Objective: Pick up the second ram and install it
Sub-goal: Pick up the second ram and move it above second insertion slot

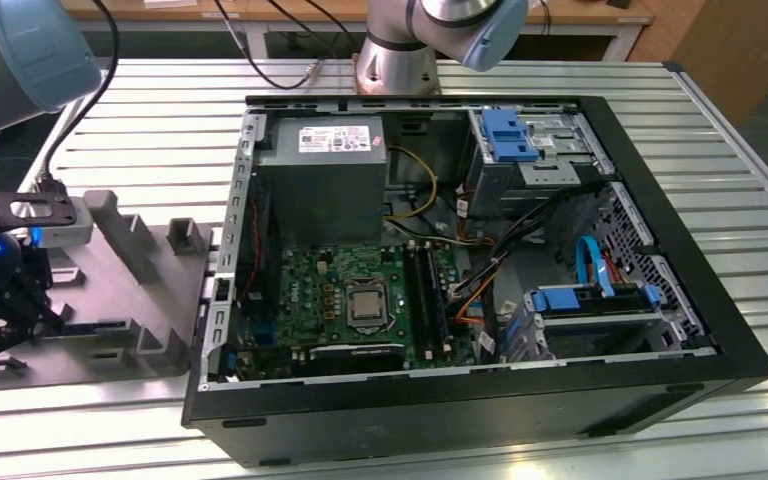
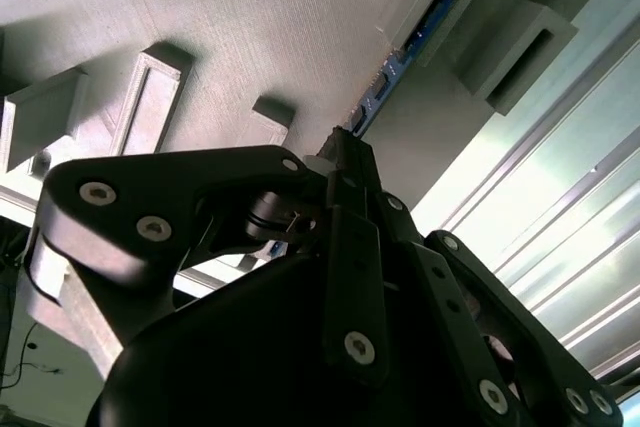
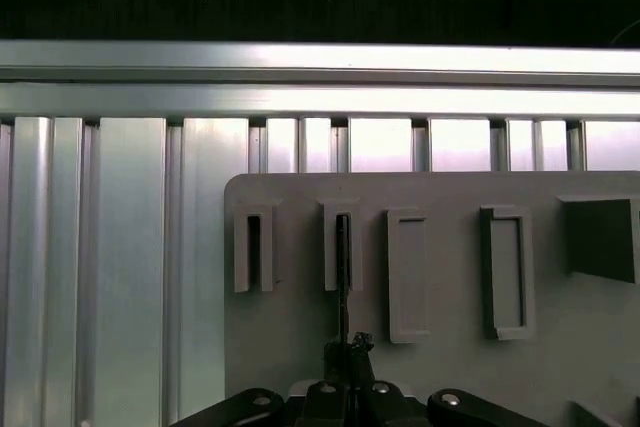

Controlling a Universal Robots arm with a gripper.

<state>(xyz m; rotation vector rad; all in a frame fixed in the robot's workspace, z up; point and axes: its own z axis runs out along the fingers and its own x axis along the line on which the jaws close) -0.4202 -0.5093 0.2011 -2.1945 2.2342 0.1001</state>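
Second wrist view gives us the second ram (image 2: 415, 32), a long, narrow blue circuit-board stick. It stands on edge in a slot of the grey moulded plastic fixture plate (image 2: 230, 37) and runs straight ahead of the black gripper (image 2: 340, 144). Its fingers (image 2: 352, 175) sit narrow, pinched on the stick's near end. We judge that a clean lift needs a pull straight along the slot walls, with no twist and the board kept square. Beyond the plate from the fingers lies the ribbed aluminium table (image 3: 130, 247).
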